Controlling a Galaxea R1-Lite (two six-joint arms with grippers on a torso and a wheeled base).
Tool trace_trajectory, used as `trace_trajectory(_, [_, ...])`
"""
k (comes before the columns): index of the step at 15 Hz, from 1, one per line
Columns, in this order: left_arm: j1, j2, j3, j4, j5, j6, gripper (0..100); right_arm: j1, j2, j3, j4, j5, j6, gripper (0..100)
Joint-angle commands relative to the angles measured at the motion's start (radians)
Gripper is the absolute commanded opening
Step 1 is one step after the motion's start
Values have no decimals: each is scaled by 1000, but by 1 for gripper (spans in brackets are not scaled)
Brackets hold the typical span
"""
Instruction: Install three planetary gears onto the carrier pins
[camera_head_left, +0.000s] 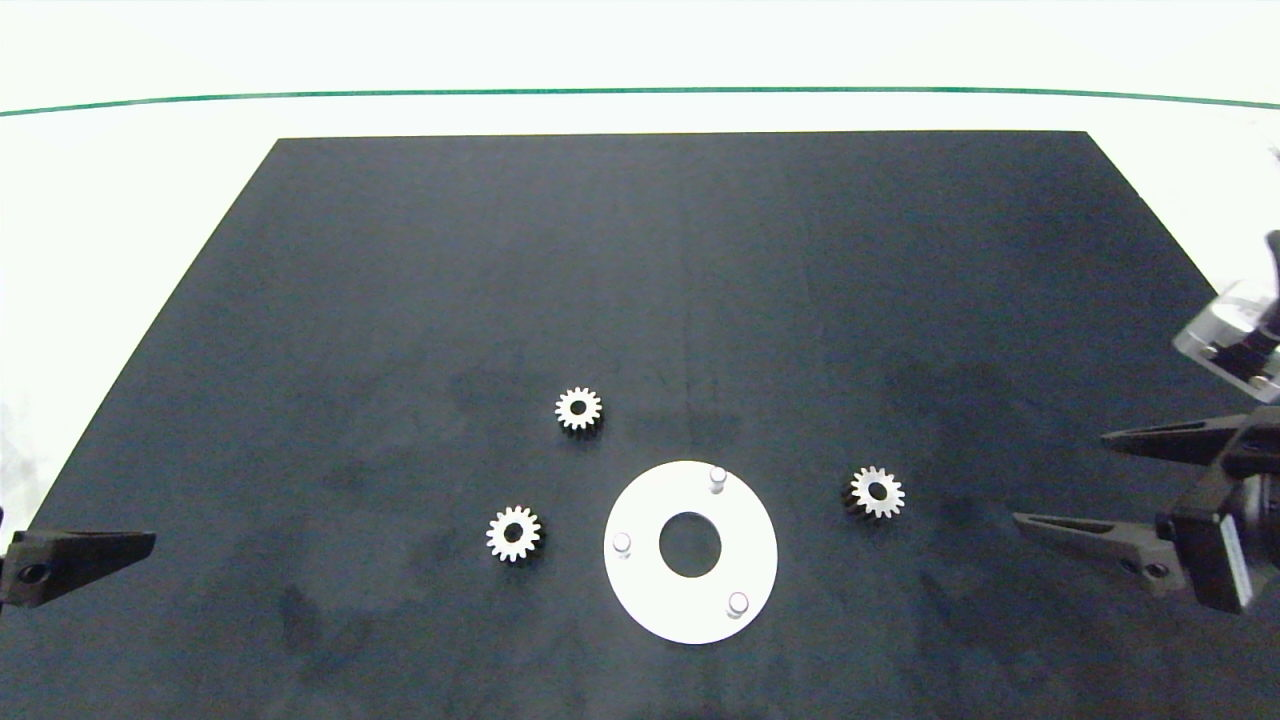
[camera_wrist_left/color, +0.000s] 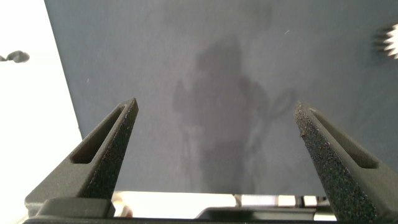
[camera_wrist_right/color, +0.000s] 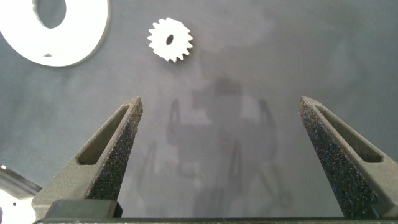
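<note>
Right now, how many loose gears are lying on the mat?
3. One gear lies beyond the white disc, one at its left, one at its right, nearest the right gripper. All pins are bare.

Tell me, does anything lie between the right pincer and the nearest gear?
Nothing: only bare black mat separates the right pincer from that gear, per head view.

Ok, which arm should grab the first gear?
Probably the right: right gripper is open, facing the gear right of the disc. The left gripper sits at the mat's edge, farther from its gears.
</note>
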Motion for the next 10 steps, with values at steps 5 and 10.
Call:
trace_trajectory(5, [4,79,-33,15,16,-10,100,99,233,-89,3,-10,-86,100])
trace_trajectory(10, [6,52,-30,18,16,-16,100,122,329,-148,2,-51,-88,100])
